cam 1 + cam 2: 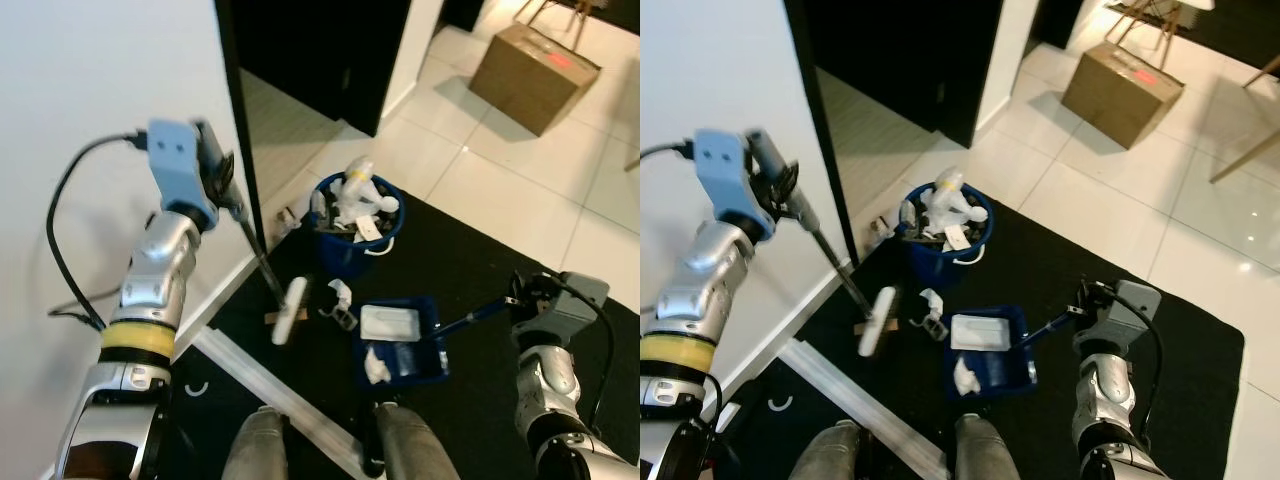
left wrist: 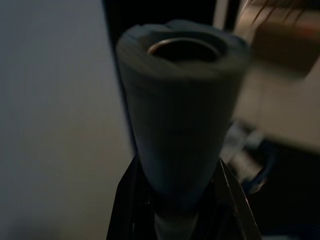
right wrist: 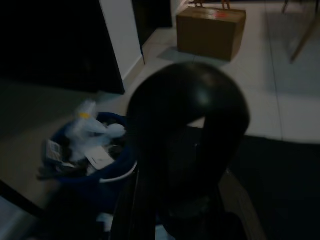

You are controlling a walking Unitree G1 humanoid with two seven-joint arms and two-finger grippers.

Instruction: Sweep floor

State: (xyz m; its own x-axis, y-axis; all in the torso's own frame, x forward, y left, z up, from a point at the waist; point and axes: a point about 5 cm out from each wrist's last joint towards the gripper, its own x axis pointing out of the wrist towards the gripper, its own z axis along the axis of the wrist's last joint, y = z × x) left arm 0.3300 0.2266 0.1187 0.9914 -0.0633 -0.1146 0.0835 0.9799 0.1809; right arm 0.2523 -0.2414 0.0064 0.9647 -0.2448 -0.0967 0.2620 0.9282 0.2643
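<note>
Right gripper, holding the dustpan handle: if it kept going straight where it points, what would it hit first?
Probably the floor ahead, past the dustpan handle in the right gripper; depth is uncertain.

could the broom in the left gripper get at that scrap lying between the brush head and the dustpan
Probably yes. The left gripper holds the broom, whose brush head rests on the black mat right beside the white scrap; nothing lies between them, and the dustpan waits just beyond.

Place: a home, by a hallway or entry.
Floor: glossy white tiles (image 1: 500,180) with a black mat (image 1: 1160,300) laid over them.
Walls: a white wall (image 1: 90,90) beside a dark doorway (image 1: 310,50).
Furnishings: a cardboard box (image 1: 535,75), wooden chair legs (image 1: 1245,140), a blue bin (image 1: 355,235) full of rubbish.
</note>
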